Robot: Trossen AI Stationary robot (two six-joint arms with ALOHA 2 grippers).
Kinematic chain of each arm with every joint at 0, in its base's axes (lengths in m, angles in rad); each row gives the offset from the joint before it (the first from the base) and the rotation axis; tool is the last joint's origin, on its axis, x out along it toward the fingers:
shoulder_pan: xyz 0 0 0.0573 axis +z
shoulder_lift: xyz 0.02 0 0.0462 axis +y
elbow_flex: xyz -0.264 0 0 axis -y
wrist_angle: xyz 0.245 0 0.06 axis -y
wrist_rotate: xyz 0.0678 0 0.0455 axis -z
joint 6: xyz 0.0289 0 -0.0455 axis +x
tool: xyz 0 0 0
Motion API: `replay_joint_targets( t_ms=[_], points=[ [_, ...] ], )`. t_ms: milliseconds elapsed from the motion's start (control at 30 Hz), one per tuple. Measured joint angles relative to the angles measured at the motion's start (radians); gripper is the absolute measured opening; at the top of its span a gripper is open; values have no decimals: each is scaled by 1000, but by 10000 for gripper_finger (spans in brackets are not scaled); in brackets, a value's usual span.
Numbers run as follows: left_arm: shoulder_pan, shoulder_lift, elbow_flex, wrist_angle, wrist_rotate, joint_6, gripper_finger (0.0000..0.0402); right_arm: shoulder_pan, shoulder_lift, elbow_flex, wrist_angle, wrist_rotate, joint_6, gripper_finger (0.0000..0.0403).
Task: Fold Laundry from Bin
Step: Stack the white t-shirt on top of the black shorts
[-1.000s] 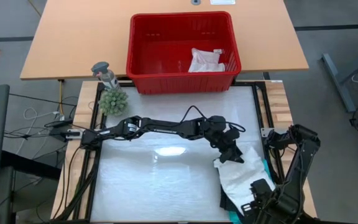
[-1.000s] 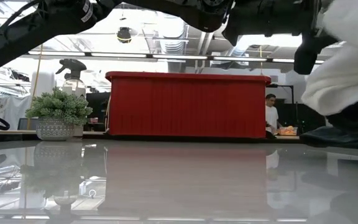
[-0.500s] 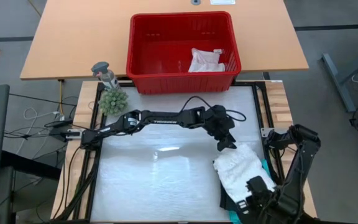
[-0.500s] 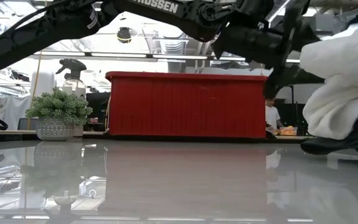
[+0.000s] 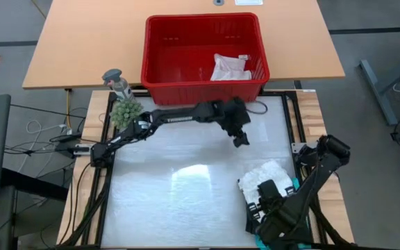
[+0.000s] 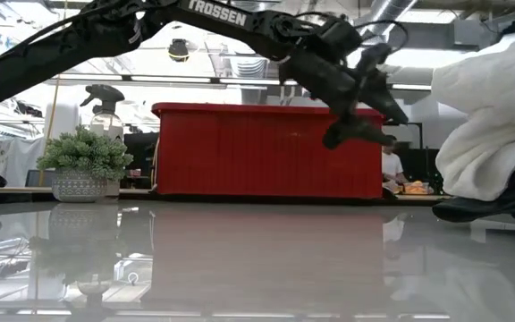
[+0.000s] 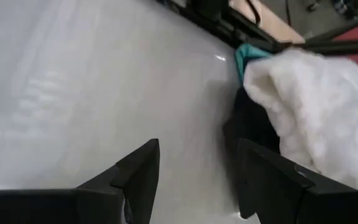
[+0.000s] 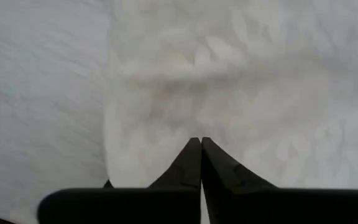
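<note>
The white lacy top (image 5: 268, 178) lies folded on the black garment (image 7: 253, 127) and the teal one (image 5: 296, 185) at the table's near right. My right gripper (image 8: 201, 143) is shut and points down over the top (image 8: 229, 74). My left gripper (image 5: 240, 139) hangs open above the table, in front of the red bin (image 5: 203, 48), with nothing between its fingers (image 7: 142, 168). A small white cloth (image 5: 230, 67) lies in the bin's right half. My right gripper points its shut fingertips (image 8: 194, 152) down at the white top's upper layer (image 8: 197, 118) from above. I cannot tell whether they touch the cloth.
A small potted plant (image 5: 126, 111) and a spray bottle (image 5: 117, 82) stand at the table's far left corner. The bin (image 6: 271, 150) stands along the far edge. A person (image 6: 390, 165) shows in the room behind it.
My left gripper has drawn away from the white top's far edge, toward the bin and a little to the left. The top, held up a second ago, now lies settled on the stack. My right gripper has come from the near edge over the top.
</note>
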Motion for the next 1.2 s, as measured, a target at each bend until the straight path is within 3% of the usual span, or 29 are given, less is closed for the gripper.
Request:
replay_joint_targets(
  t_ms=[133, 267, 433, 700, 867, 1033, 1200],
  points=[
    [25, -44, 1, -74, -39, 41, 204, -34, -27, 7, 2, 8, -82, 16],
    [38, -103, 1, -160, -63, 103, 203, -68, -91, 5, 2, 127, -137, 16],
    [47, -221, 1, -285, 19, 187, 203, -121, -154, -72, -2, 233, -178, 23],
    [48, -498, 0, -354, 38, 299, 203, -112, -158, -283, 64, 227, -41, 23],
    [44, -656, 0, -400, -31, 308, 203, -66, -157, -431, 191, 227, 88, 27],
    [20, -782, 0, -487, -113, 353, 203, -49, -157, -577, 427, 227, 88, 20],
    [10, -872, -1, -605, -240, 376, 203, -50, -160, -584, 466, 230, 88, 44]
  ],
)
